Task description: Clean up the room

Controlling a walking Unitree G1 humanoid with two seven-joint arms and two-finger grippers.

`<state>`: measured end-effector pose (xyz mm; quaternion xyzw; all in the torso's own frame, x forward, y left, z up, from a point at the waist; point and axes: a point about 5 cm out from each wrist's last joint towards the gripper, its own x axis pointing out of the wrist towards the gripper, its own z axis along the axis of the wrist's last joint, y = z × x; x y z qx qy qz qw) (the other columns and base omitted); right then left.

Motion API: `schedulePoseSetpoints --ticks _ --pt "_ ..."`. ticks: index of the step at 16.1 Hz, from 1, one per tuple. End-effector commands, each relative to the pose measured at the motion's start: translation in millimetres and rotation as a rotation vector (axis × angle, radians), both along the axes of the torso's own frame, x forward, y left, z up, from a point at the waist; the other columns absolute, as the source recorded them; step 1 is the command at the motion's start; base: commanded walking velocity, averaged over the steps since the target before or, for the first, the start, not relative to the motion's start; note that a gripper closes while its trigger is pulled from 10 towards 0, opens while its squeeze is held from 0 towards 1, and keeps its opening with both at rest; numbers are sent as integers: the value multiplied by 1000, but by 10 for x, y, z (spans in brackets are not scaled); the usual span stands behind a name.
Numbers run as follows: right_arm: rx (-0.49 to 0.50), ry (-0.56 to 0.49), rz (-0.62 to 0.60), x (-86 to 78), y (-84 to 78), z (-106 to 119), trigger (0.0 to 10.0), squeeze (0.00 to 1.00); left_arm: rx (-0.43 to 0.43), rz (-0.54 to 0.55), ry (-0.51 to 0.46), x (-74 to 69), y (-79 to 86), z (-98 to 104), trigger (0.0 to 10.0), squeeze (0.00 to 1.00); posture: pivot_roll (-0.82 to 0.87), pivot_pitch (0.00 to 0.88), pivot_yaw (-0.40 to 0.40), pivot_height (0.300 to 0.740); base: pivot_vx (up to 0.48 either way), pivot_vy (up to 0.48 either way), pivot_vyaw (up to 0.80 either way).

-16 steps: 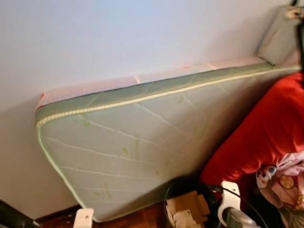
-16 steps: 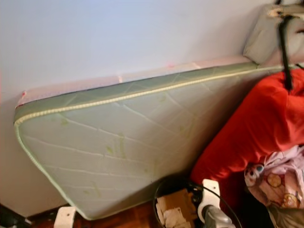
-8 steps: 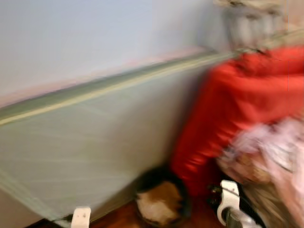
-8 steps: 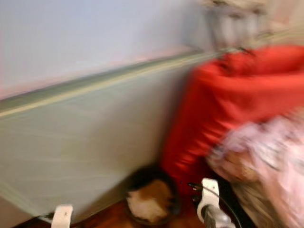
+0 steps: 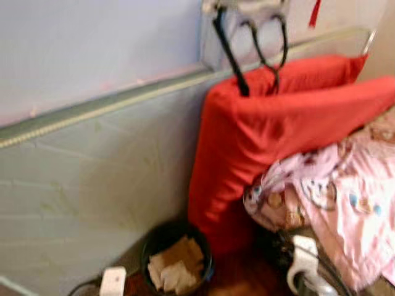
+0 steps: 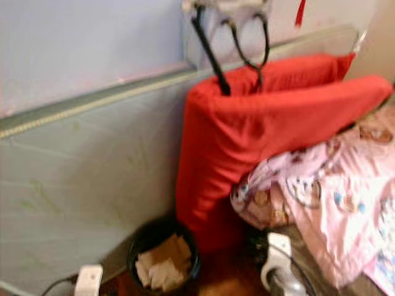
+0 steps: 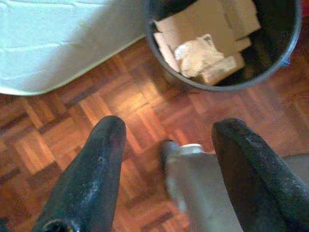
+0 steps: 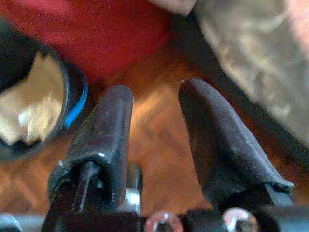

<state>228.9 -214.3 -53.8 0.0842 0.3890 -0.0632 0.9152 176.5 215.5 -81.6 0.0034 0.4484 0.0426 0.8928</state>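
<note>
Fingers of the left gripper (image 7: 166, 145) stand wide apart, empty, above the parquet floor (image 7: 58, 121); those of the right gripper (image 8: 154, 140) are parted more narrowly, also empty, over the same floor. Just ahead sits a black waste bin (image 5: 176, 259) holding cardboard scraps (image 7: 207, 38), at the foot of a red mattress (image 5: 278, 123). Pink patterned bedding (image 5: 345, 203) lies to the right. A pale green mattress (image 5: 92, 185) leans on the wall (image 5: 92, 49) behind
</note>
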Motion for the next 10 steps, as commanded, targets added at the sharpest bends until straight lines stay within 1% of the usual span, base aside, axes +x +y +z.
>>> schedulePoseSetpoints --ticks 1,2,3,5,6,8,10 --pt "4 -64 -22 50 36 37 10000 0 16 0 18 -39 62 -7 10000 0 -2 0 -22 740 0 -274 0" --pt "7 -117 -52 73 31 67 10000 0 17 -1 18 -40 67 -6 10000 0 -9 2 -18 740 0 -270 0" --pt "1 -166 -50 100 32 102 10000 0 19 -4 19 -41 72 -6 10000 0 -19 1 -18 740 0 -270 0" --pt "-49 -225 -9 143 27 159 10000 0 22 -7 20 -39 77 -4 10000 0 -28 1 -22 740 0 -274 0" --pt "-77 -252 39 169 36 189 10000 0 22 -4 18 -37 80 -2 10000 0 -31 2 -27 740 0 -270 0" --pt "-80 -289 40 181 40 215 10000 0 20 -2 17 -36 81 -1 10000 0 -42 1 -33 740 0 -272 0" --pt "-138 -292 32 176 16 221 10000 0 19 -2 18 -38 79 -3 10000 0 -54 0 -39 740 0 -268 0"
